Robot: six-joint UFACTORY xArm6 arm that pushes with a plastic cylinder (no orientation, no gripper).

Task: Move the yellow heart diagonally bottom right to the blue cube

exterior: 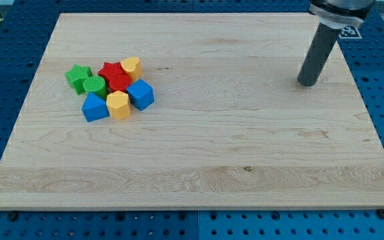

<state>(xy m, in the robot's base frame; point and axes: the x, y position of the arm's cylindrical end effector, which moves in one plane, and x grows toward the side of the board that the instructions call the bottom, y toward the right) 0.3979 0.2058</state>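
Observation:
The yellow heart [131, 66] lies at the top right of a tight cluster of blocks on the left part of the wooden board [199, 160]. The blue cube [141, 94] sits at the cluster's right side, below the heart, with a red block to their left. My tip [307, 83] rests on the board far to the view's right and near its top, well apart from every block.
The cluster also holds a red star [111, 70], a red block [119, 83], a green star [78, 77], a green round block [95, 85], a yellow hexagon block [118, 105] and a second blue block [95, 107]. A blue pegboard surrounds the board.

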